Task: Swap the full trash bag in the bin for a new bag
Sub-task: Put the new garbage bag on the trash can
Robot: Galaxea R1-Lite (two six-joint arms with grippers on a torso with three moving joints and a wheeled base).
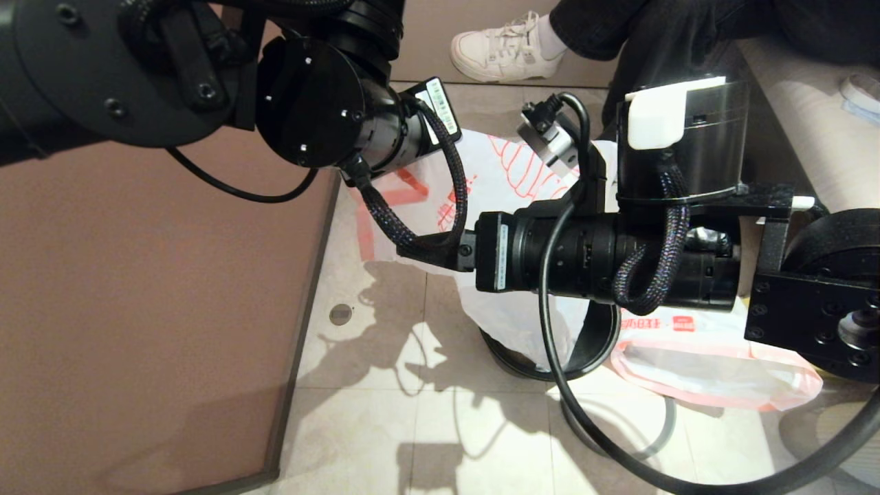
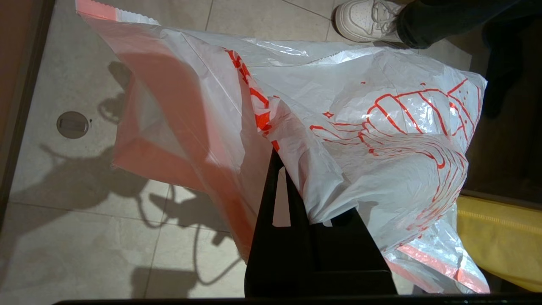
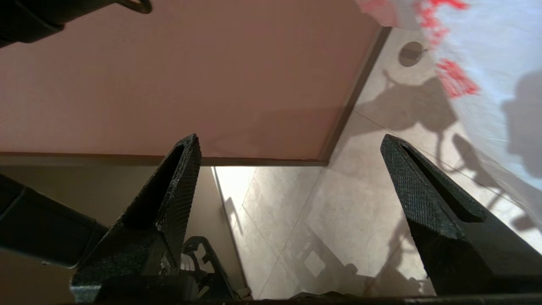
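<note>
Left gripper jaws pinch the new bag; right gripper jaws spread wide (holding nothing).

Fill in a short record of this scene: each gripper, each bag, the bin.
left gripper: shut on the new bag, holding it above the bin
right gripper: open, holding nothing
new bag: limp, hanging, lower end at the bin's mouth
bin: black, standing on the floor
second bag: same print, lying on the floor beside the bin, partly hidden by the right arm
</note>
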